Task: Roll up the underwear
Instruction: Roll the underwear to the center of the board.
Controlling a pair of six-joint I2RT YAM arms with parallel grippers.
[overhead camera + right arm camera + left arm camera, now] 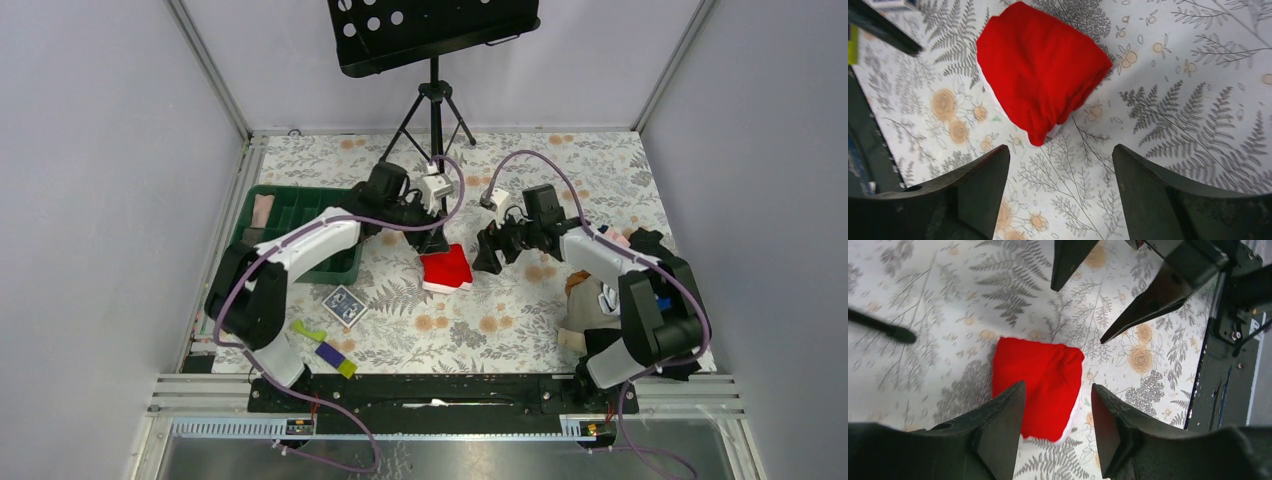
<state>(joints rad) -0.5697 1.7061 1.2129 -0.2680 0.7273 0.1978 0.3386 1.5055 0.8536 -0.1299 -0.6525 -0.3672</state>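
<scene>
The red underwear [446,269] lies folded into a compact bundle on the floral tablecloth near the table's middle, with a thin white trim along one edge. It also shows in the left wrist view [1040,377] and the right wrist view [1040,67]. My left gripper [432,237] hovers just behind the bundle; in its own view the left gripper [1058,390] is open and empty over the bundle's edge. My right gripper [488,262] is just right of the bundle; in its own view the right gripper [1060,152] is open and empty, apart from the cloth.
A green bin [297,232] stands at the left. A blue patterned card box [344,305] and yellow-green and purple pieces [335,356] lie at front left. A pile of grey-and-pink clothes [592,300] sits at right. A music stand's tripod [433,110] stands at the back.
</scene>
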